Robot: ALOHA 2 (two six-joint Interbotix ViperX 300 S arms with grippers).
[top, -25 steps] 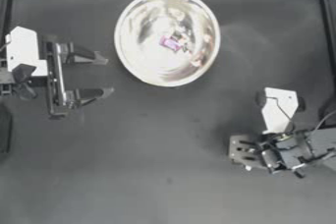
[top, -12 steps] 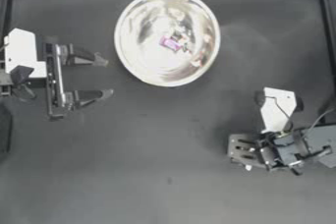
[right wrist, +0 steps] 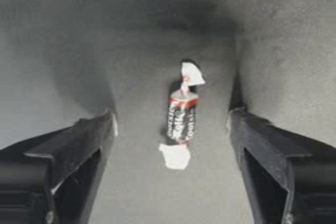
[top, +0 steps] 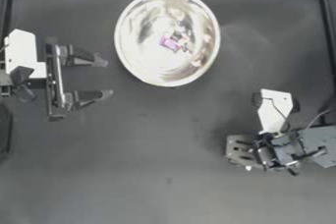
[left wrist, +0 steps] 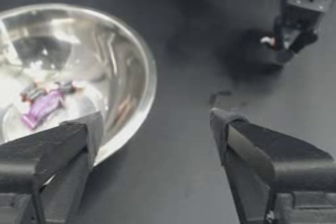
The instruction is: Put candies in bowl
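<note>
The right gripper [right wrist: 172, 120] is seen low over the dark table [top: 164, 169], in the near right part of the top view, with its jaws spread wide. Between the two jaws, a single candy [right wrist: 181, 116] is lying on the table surface and is touched by neither jaw. This candy is a small twist-wrapped sweet: its body is dark with a red band and some white print, and a white twisted paper end is found at each side of the body. It lies lengthwise along the gap between the jaws, a little nearer to one of them. In the top view the candy itself is hidden under the gripper.

The left gripper [left wrist: 154, 129] is held at the left side of the table, also with its jaws spread apart and with nothing between them. Just ahead of it, to the side of one jaw, the bowl [top: 131, 56] is placed. It is a large round bowl of shiny silver metal with a pale rim. Inside it, a flat pink-purple candy [left wrist: 43, 108] is seen, and beside it some dark and reddish wrapped candies [top: 185, 40], which are too small to be counted surely.
</note>
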